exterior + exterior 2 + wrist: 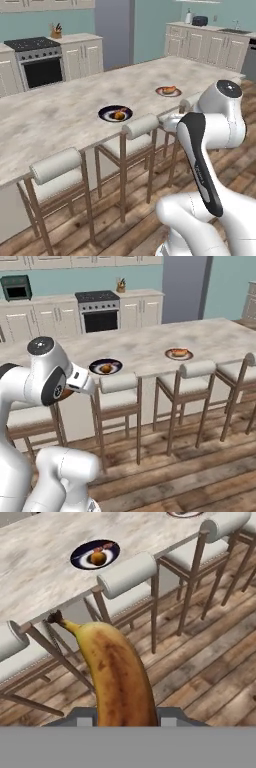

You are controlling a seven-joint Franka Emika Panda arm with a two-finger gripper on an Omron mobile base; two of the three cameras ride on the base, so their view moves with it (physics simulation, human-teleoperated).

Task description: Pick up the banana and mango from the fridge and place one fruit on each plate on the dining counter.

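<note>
Mango sits on navy plate; tool grips banana.

Brown-spotted banana held, stem forward — mango sits on navy plate, dining counter.

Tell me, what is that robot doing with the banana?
The robot arm is carrying a banana, its jaws shut on the lower end. It stands on the stool side of the dining counter. The mango already sits on the navy plate. The red-rimmed plate further along seems to have something orange on it, too small to tell. The banana has not been put down yet.
</note>
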